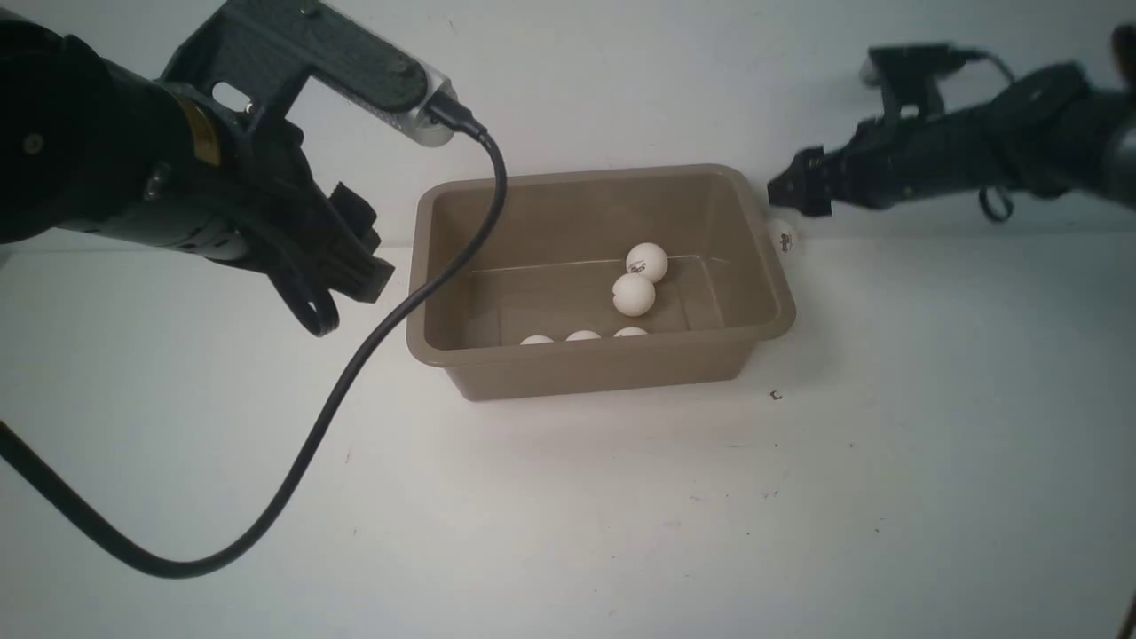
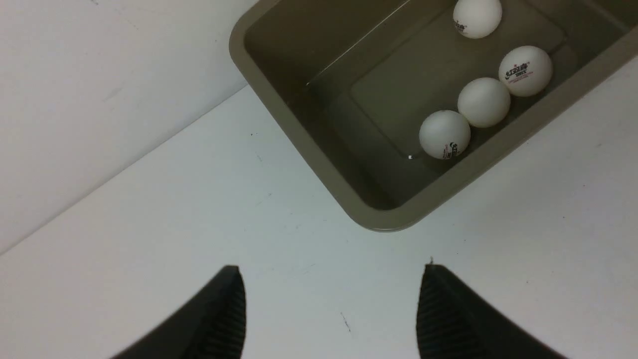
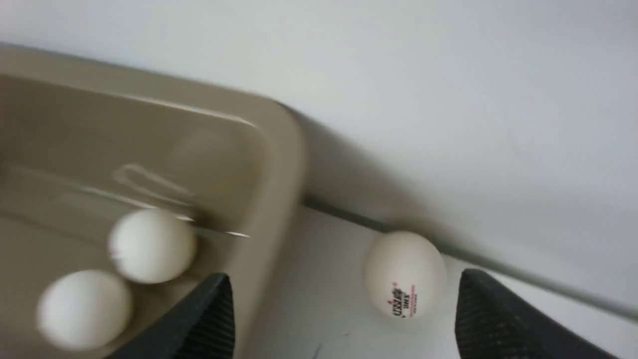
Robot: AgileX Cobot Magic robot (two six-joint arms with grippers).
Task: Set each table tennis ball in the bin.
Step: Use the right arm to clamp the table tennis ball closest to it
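bin [image 1: 603,374], long axis left-right (mouth up)

- The bin [image 1: 603,377] is showing plain taupe-brown, inside and out.
- The table tennis balls [image 1: 634,295] are showing matte white.
- The ball beside the bin [image 3: 404,274] is carrying a small red-and-dark printed logo.
- The table [image 1: 568,515] is showing off-white with dark specks.
- The left gripper [image 2: 331,299] and right gripper [image 3: 343,279] are showing black, finely ribbed.
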